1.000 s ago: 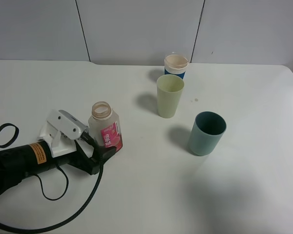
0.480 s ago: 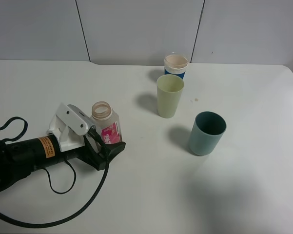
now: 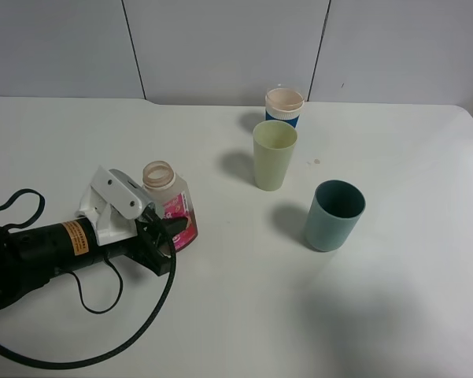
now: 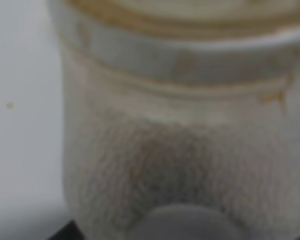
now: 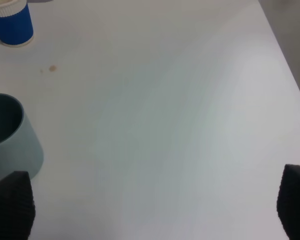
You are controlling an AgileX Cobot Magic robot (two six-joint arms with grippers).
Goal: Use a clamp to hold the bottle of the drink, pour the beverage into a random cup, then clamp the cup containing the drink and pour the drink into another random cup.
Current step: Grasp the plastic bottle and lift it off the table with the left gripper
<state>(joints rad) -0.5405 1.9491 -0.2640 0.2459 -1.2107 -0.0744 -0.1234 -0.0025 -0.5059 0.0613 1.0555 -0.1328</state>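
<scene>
The drink bottle (image 3: 167, 197) is clear with a pink label and an open neck, and stands at the left of the white table. My left gripper (image 3: 167, 234) reaches in from the left and its black fingers press on the bottle's lower body. The bottle fills the left wrist view (image 4: 179, 150), blurred. A pale green cup (image 3: 274, 154), a teal cup (image 3: 334, 214) and a blue paper cup (image 3: 284, 106) stand to the right. My right gripper (image 5: 152, 207) is open and empty, with the teal cup (image 5: 10, 135) and the blue cup (image 5: 11, 22) off to one side of it.
The white table (image 3: 393, 315) runs to a grey panelled wall at the back. My left arm's black cable (image 3: 102, 346) loops over the table's front left. The right arm does not show in the exterior view.
My left gripper's fingers have come in around the bottle and closed onto it. The bottle has shifted slightly to the left. The cups have not moved.
</scene>
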